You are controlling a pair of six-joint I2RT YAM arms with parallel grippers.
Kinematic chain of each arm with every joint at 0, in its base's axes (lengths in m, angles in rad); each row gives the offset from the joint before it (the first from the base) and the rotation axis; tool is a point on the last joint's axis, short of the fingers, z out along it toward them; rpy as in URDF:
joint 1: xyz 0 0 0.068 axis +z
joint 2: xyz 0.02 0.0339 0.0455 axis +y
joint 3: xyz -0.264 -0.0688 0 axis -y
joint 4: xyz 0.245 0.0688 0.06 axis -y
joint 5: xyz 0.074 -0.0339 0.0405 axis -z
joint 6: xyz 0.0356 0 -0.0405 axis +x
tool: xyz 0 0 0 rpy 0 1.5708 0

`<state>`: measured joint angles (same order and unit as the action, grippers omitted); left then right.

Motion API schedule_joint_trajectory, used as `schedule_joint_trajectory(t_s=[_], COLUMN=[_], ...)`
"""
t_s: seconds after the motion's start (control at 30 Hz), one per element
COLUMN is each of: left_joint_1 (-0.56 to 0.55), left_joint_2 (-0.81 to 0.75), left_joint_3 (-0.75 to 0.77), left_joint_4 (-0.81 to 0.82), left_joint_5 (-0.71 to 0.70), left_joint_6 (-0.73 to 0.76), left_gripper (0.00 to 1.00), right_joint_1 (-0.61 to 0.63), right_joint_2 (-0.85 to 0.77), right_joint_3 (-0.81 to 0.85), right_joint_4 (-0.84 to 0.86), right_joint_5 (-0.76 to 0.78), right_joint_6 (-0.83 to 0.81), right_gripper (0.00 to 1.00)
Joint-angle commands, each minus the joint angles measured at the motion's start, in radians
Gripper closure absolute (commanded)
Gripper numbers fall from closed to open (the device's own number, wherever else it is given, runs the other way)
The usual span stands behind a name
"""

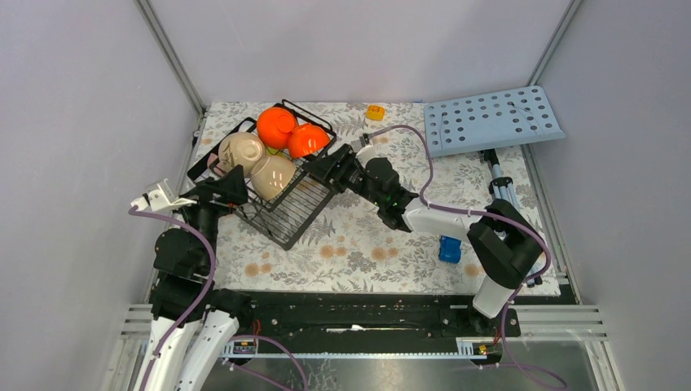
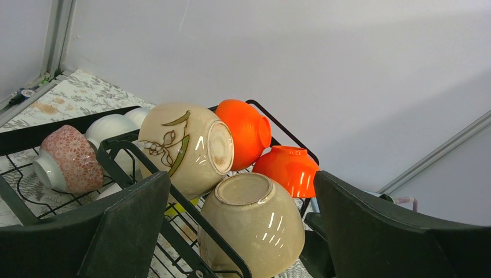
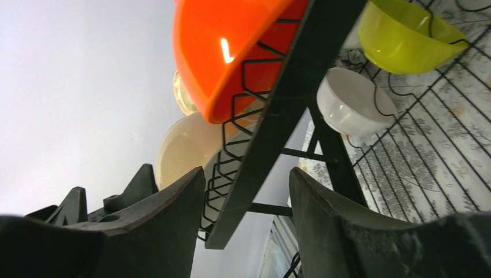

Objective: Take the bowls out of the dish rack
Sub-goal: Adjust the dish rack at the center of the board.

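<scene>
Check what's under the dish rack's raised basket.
A yellow-green bowl and a white bowl lie on the tined base below the basket. Whatever sits farther back is covered by the orange bowl.

Left gripper (image 2: 240,191) spread wide. On the dish rack (image 2: 58,128): leaf-painted cream bowl (image 2: 185,147), plain cream bowl (image 2: 252,223), 2 orange bowls (image 2: 246,133) behind. Pink-speckled bowl (image 2: 66,159) at left, perhaps 2 white bowls (image 2: 110,128) beyond.
</scene>
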<state>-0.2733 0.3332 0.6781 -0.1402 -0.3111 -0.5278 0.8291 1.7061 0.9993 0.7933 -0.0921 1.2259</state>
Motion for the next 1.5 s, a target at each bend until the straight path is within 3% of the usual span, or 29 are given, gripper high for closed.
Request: schedule_joint_trajectory(t_s=[0.0, 0.27, 0.67, 1.0, 1.47], left_joint_1=[0.005, 0.005, 0.005, 0.005, 0.005], left_joint_2=[-0.008, -0.010, -0.011, -0.016, -0.011], left_joint_3=[-0.001, -0.001, -0.003, -0.003, -0.002], left_joint_4=[0.027, 0.027, 0.025, 0.023, 0.021], left_joint_5=[-0.011, -0.012, -0.015, -0.017, -0.020], left_joint_6=[0.002, 0.000, -0.002, -0.003, -0.006], left_gripper=[0.01, 0.01, 0.01, 0.01, 0.01], right_joint_1=[0.029, 0.037, 0.039, 0.036, -0.042], right_joint_2=[0.025, 0.039, 0.066, 0.005, -0.146], right_joint_3=[0.071, 0.079, 0.101, 0.073, 0.015], right_joint_4=[0.051, 0.029, 0.013, -0.077, -0.259], right_joint_5=[-0.018, -0.007, 0.000, 0.035, 0.032], right_joint_6=[0.012, 0.015, 0.017, -0.060, -0.150], right_gripper=[0.39, 0.48, 0.70, 1.00, 1.00])
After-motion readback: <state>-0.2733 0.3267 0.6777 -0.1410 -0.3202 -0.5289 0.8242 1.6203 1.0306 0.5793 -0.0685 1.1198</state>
